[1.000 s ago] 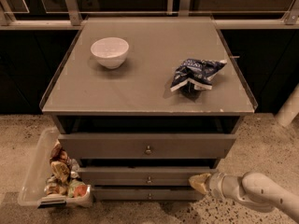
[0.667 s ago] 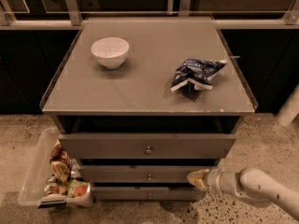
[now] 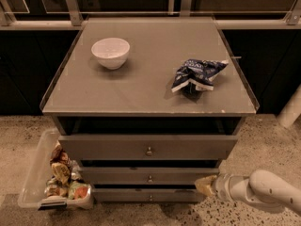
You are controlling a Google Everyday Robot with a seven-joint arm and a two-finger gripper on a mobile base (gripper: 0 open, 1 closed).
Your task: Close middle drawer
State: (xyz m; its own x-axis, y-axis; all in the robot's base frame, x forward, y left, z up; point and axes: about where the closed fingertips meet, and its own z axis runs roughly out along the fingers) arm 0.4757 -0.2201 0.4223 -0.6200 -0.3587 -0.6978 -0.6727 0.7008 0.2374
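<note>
The grey cabinet has three drawer fronts. The middle drawer [image 3: 122, 175], a shallow grey-brown front with a small round knob [image 3: 150, 178], sits below the taller top drawer [image 3: 108, 147] and above the lowest front [image 3: 136, 195]. A dark gap shows above it. My gripper [image 3: 203, 184] comes in from the lower right on a white arm [image 3: 263, 190]. Its yellowish tip is close to the right end of the middle drawer's front.
On the cabinet top [image 3: 150, 86] stand a white bowl [image 3: 110, 52] at the left and a crumpled blue chip bag [image 3: 195, 74] at the right. A clear plastic bin [image 3: 40, 173] of snack packets stands on the floor at the left. A white post [image 3: 290, 108] rises at the right.
My gripper has moved a little right and up, close to the right end of the middle drawer's front. The drawer front seems slightly further in.
</note>
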